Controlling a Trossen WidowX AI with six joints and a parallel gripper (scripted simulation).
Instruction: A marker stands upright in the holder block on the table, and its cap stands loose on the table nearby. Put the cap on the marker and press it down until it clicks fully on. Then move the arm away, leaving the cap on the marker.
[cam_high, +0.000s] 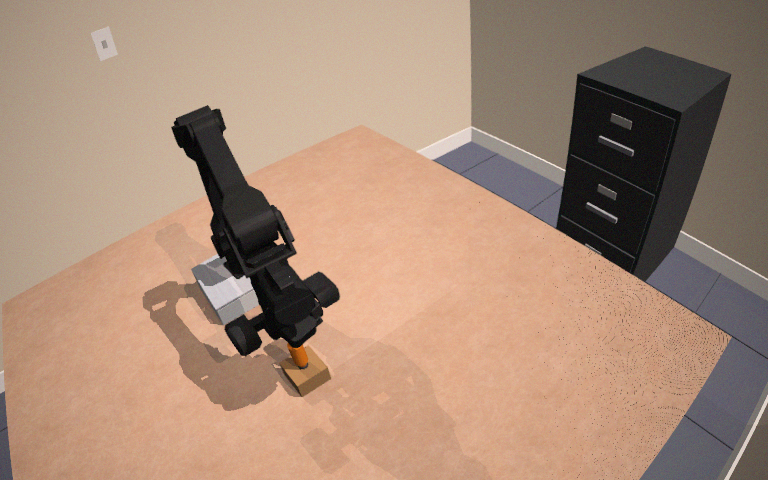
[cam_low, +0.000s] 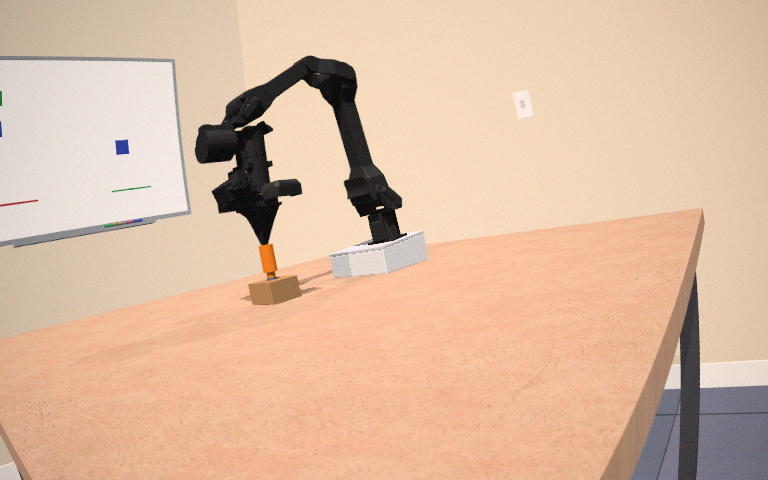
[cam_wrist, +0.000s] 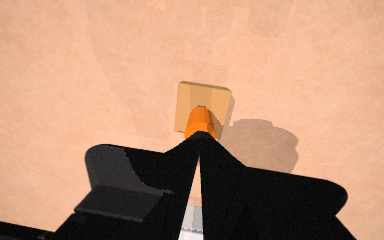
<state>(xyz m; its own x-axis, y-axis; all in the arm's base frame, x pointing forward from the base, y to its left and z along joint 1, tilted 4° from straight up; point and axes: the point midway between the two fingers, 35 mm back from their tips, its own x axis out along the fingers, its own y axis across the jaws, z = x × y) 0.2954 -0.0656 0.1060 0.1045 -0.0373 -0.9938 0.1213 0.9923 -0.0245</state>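
The block (cam_high: 314, 382) (cam_low: 274, 291) (cam_wrist: 192, 95) sits on the counter (cam_high: 453, 283) (cam_low: 396, 367) (cam_wrist: 50, 75), likely to keep the marker (cam_high: 304, 366) (cam_low: 270, 275) (cam_wrist: 201, 106) steady under a push from above. The cap (cam_high: 298, 355) (cam_low: 267, 257) (cam_wrist: 201, 119) is over the marker, above the block, with a narrower part showing between cap and block, so it may not be fully on. The claw (cam_high: 297, 342) (cam_low: 264, 242) (cam_wrist: 201, 136) is pressed together, pinching nothing, its tips at the cap's top, apparently to serve as a blunt pusher. The cap's long axis runs roughly upright from the block, closed end toward the claw, mouth down; whether it leans slightly I cannot tell. The next move probably calls for a straight push toward the block, since an off-centre one could slip
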